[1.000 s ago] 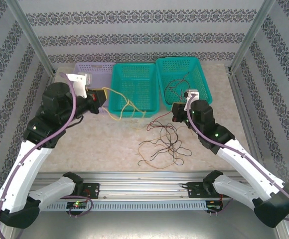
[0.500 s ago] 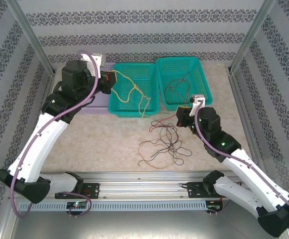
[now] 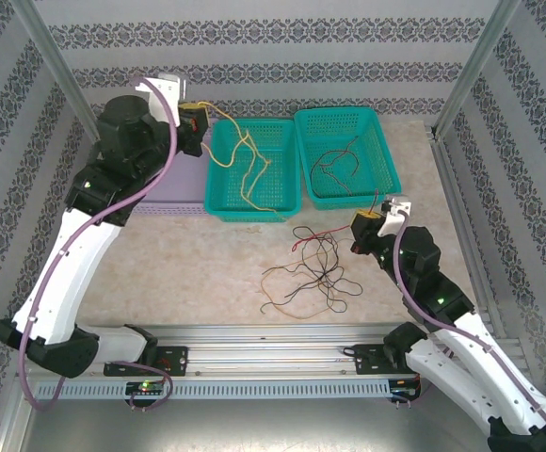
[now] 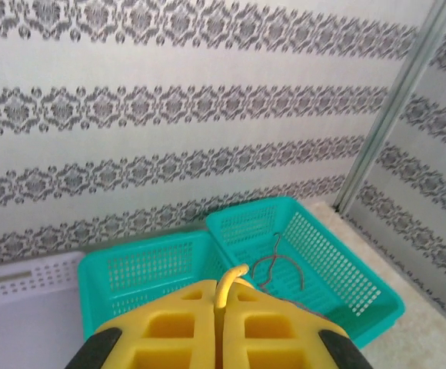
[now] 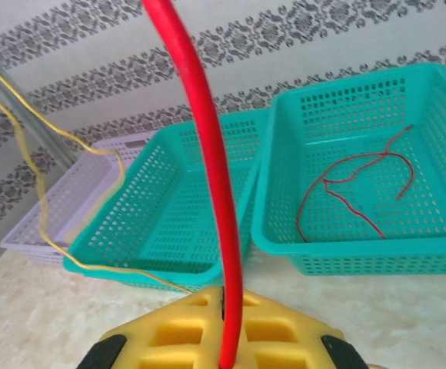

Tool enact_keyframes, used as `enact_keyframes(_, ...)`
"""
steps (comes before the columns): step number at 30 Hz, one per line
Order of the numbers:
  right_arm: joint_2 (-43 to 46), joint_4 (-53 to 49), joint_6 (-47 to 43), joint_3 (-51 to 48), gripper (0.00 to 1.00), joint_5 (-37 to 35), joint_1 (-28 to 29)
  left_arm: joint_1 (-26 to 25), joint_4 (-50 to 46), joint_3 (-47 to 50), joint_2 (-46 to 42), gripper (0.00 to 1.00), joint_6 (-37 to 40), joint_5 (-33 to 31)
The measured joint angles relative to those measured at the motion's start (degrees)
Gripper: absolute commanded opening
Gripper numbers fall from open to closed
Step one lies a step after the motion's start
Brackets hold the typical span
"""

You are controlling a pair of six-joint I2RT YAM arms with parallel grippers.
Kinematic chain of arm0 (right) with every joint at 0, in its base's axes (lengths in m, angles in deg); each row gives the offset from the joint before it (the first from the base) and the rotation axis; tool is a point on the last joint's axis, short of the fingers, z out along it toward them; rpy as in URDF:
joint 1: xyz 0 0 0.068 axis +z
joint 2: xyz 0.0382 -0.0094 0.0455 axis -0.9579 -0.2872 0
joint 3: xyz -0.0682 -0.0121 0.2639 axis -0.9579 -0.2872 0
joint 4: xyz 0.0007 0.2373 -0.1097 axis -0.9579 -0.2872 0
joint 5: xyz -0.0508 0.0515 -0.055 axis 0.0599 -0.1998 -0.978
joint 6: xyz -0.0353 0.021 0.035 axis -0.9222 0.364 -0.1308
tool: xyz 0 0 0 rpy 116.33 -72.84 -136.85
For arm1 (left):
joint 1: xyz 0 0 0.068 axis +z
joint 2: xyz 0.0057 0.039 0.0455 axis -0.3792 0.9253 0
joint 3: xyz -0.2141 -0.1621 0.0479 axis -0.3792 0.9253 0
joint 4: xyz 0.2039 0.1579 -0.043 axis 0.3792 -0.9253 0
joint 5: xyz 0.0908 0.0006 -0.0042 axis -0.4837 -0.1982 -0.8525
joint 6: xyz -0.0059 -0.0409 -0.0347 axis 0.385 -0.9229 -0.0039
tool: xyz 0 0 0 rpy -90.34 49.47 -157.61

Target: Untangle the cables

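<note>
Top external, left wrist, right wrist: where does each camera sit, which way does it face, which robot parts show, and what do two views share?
Top external: above and behind, looking down on the table; left arm and right arm show.
Left wrist: raised, facing the back wall; jaws grip the yellow cable.
Right wrist: low, facing the middle teal basket and right teal basket; jaws grip a red cable.
Shared: both wrist views show both teal baskets.

Front-left is wide open, just bare beige marbled tabletop. Middle's blocked by a loose tangle of thin dark wires. Two teal perforated plastic baskets wall off the back, a thin yellow wire drooping from the left gripper across one, and a thin red wire strung from tangle to right gripper.
</note>
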Motion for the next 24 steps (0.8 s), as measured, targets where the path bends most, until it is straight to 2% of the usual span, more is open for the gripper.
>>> enact_keyframes(9,-1.11,-1.09,0.63,-1.29,0.00,1.73,-1.31,0.00,-0.26,7.26,-4.15,0.00,-0.44,7.50)
enact_keyframes(16,-0.87,-1.09,0.66,-1.29,0.00,3.19,-1.31,-0.02,-1.20,20.74,-9.18,0.01,-2.78,9.29)
enact_keyframes(18,-0.92,-1.09,0.81,-1.29,0.00,3.48,-1.31,-0.02,-1.62,23.67,-10.32,0.07,-3.37,9.05)
enact_keyframes(20,-0.92,-1.07,1.09,-1.33,0.00,3.69,-1.31,-0.02,-2.21,25.57,-10.73,0.20,-3.56,8.76)
enact_keyframes(23,-0.92,-1.07,1.64,-1.36,0.00,4.33,-1.31,0.00,-2.64,27.28,-10.75,0.28,-4.48,8.61)
enact_keyframes(24,-0.92,-1.05,1.70,-1.40,0.00,4.50,-1.31,-0.02,-2.75,27.61,-10.75,0.35,-4.59,8.61)
